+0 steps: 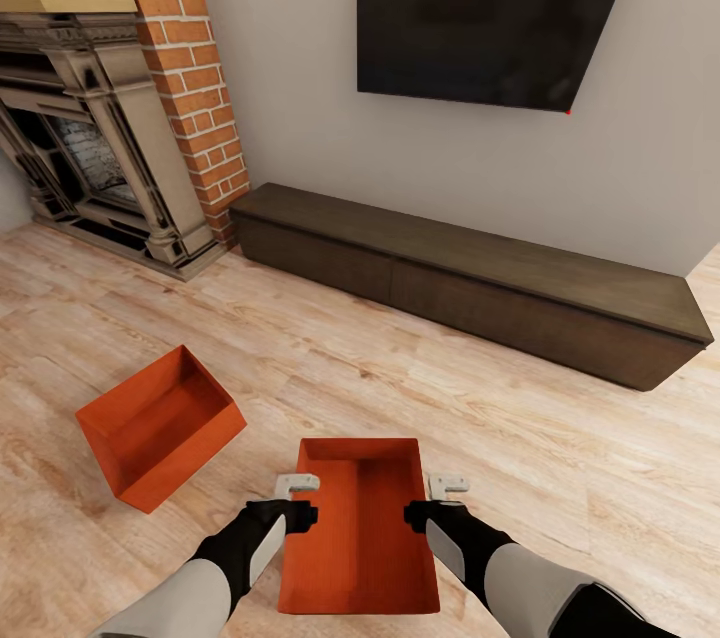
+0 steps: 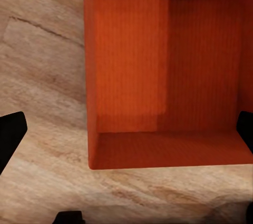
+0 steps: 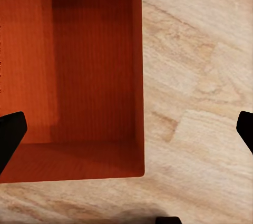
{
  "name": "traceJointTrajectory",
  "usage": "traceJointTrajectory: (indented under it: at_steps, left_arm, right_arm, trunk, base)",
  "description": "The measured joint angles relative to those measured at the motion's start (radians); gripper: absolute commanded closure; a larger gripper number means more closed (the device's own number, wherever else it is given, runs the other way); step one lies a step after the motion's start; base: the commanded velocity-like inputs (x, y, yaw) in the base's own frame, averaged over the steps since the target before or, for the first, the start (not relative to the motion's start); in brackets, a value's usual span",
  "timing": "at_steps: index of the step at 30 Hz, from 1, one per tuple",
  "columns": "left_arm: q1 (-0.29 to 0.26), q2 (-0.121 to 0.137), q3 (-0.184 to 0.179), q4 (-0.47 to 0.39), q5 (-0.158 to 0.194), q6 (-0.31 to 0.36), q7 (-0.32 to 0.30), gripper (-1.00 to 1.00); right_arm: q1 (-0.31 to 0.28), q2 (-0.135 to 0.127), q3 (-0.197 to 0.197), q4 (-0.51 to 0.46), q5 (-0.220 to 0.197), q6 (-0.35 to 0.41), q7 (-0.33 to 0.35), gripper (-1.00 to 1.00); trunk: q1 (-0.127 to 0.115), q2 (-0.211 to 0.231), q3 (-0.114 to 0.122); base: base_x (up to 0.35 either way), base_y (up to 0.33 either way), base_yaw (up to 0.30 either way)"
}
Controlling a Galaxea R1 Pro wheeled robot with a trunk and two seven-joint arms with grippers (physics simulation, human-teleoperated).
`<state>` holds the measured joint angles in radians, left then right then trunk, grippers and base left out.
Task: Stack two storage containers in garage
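Observation:
Two orange-red storage containers stand on the light wood floor of the living room. One storage container [image 1: 160, 428] lies to the left, turned at an angle. The other storage container [image 1: 360, 528] is straight in front of me, open side up and empty. My left gripper [image 1: 297, 485] is open at this bin's left long wall, and in the left wrist view the left gripper [image 2: 126, 132] has that wall [image 2: 89, 76] between its black fingertips [image 2: 10, 134]. My right gripper [image 1: 448, 485] is open at the opposite wall, and the right wrist view shows the right gripper [image 3: 126, 132] spanning the wall [image 3: 141, 76].
A long low dark-brown cabinet [image 1: 470, 288] runs along the far wall under a black TV [image 1: 490, 8]. A red brick fireplace [image 1: 100, 138] stands at the back left. Wood plank floor [image 1: 560, 458] stretches to the right of the near bin.

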<state>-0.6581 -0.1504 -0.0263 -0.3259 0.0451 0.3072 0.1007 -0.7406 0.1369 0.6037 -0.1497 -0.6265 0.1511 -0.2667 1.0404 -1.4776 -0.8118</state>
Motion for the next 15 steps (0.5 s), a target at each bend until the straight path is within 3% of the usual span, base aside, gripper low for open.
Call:
traceJointTrajectory:
  at_steps: [4, 15]
  left_arm:
    - [0.000, 0.001, -0.001, 0.000, 0.000, -0.002, 0.001, -1.00]
    - [0.000, 0.001, 0.000, 0.001, 0.002, 0.000, 0.002, -1.00]
  right_arm:
    - [0.000, 0.000, -0.001, 0.001, -0.002, -0.002, 0.000, -1.00]
    - [0.000, 0.000, 0.000, 0.002, -0.003, -0.002, 0.000, -1.00]
  trunk:
    - [0.000, 0.000, 0.000]
    - [0.042, -0.077, -0.034]
  base:
    - [0.000, 0.000, 0.000]
    - [0.000, 0.000, 0.000]
